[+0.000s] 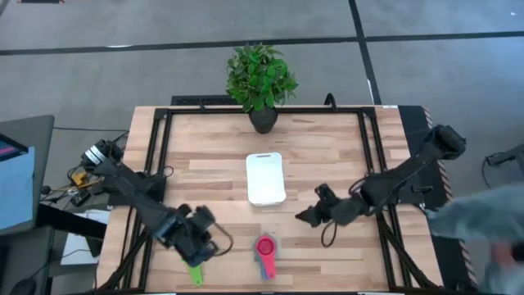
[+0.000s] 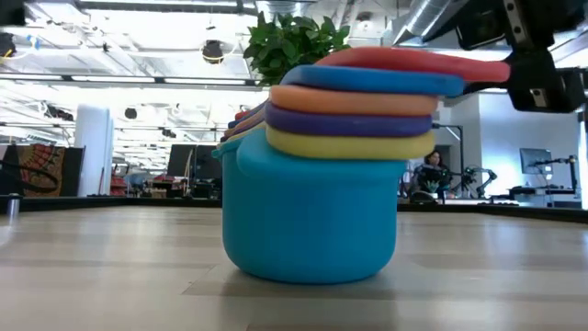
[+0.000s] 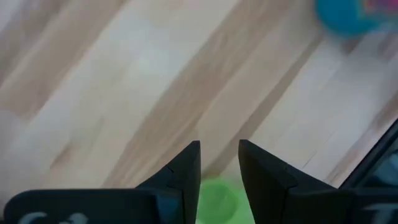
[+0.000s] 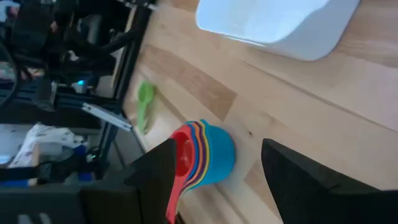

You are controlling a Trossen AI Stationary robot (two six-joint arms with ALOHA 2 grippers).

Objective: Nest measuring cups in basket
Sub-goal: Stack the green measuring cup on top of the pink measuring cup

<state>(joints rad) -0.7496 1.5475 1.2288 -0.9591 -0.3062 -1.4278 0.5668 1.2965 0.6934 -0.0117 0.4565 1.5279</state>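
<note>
High view takes in the wooden table (image 1: 327, 156) with the potted plant (image 1: 260, 80) at its far edge; the white basket (image 1: 265, 178) sits mid-table, nothing in it; near the front edge stands the nested stack of measuring cups (image 1: 265, 250), teal outermost, red on top; well to its left lies the green cup (image 1: 196, 273), apart from the stack; the left gripper (image 1: 199, 256) hangs just above the green cup, fingers a little apart, touching nothing; the right gripper (image 1: 306, 217) hovers right of the basket, fingers spread wide.
</note>
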